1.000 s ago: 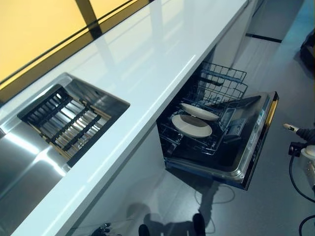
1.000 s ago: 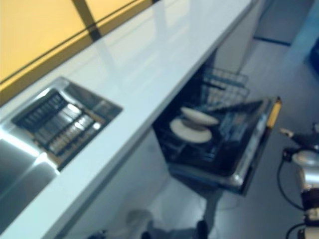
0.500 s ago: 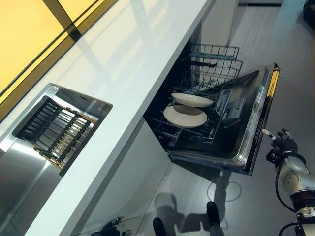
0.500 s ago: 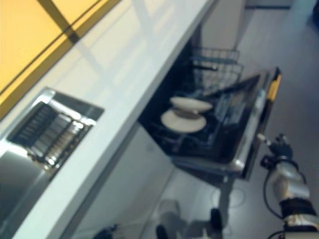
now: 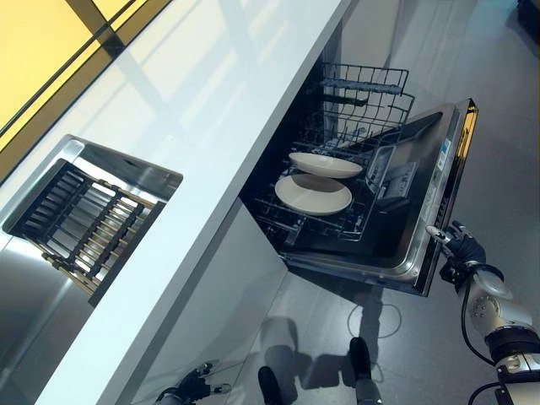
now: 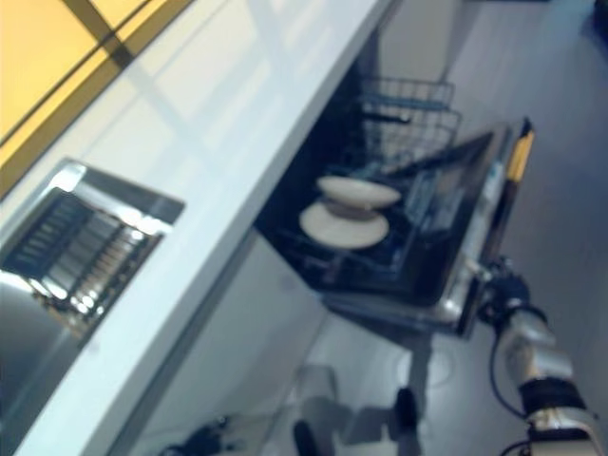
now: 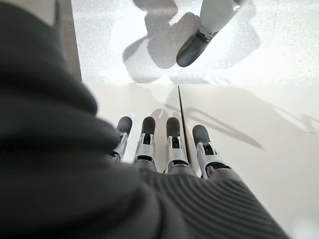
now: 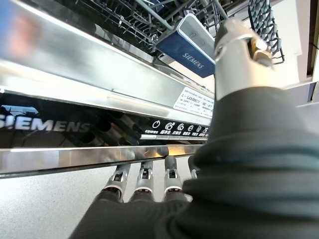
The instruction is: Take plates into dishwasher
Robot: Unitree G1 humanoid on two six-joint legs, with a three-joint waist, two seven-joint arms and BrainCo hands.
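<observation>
Two pale plates lie in the lower rack of the open dishwasher, the nearer one (image 5: pixel 314 193) flat and the farther one (image 5: pixel 325 164) just behind it. The dishwasher door (image 5: pixel 426 228) hangs lowered toward the floor. My right hand (image 5: pixel 460 251) is at the door's outer top edge. In the right wrist view its fingers (image 8: pixel 144 179) are straight and reach the door's control strip (image 8: pixel 99 129), with the thumb (image 8: pixel 234 45) raised above the edge. My left hand (image 5: pixel 190 386) is low by the white cabinet front, fingers (image 7: pixel 172 144) straight and empty.
A white counter (image 5: pixel 219 110) runs above the dishwasher. A steel sink (image 5: pixel 143 164) with a dark drying rack (image 5: pixel 84 224) is set in it at the left. The upper wire basket (image 5: pixel 363 93) is pulled out behind the plates. Grey floor lies to the right.
The camera has swung, shifting the whole picture. My right hand has come in from the right and now sits at the door's outer edge. The plates have not moved.
</observation>
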